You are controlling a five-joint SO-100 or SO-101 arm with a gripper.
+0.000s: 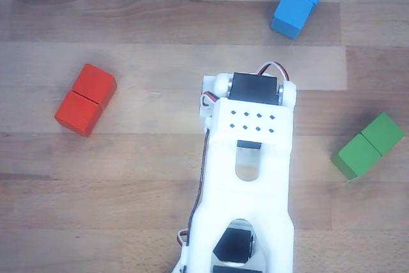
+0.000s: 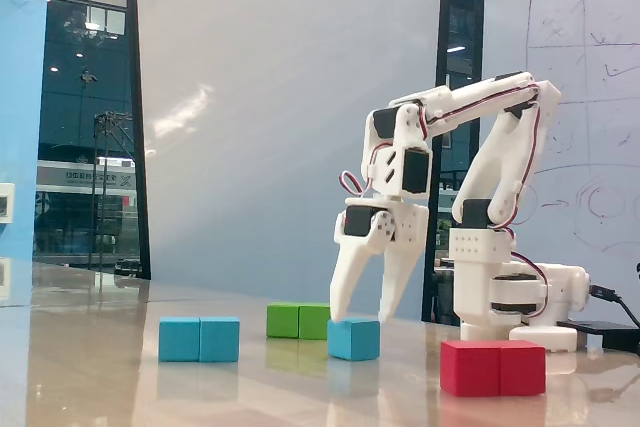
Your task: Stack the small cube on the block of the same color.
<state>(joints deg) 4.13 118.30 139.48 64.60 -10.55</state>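
In the fixed view the small blue cube (image 2: 353, 339) sits on the table. My gripper (image 2: 364, 315) is open right over it, its fingertips (image 2: 337, 313) level with the cube's top and not closed on it. The long blue block (image 2: 199, 339) lies on the table well to the left of the cube. In the other view the blue block (image 1: 299, 1) lies at the top right, while my white arm (image 1: 249, 158) covers the small cube and the fingers.
A red two-cube block (image 1: 85, 99) (image 2: 493, 367) and a green two-cube block (image 1: 369, 146) (image 2: 298, 320) lie on the wooden table (image 1: 147, 177). The arm's base (image 2: 510, 292) stands at the right of the fixed view.
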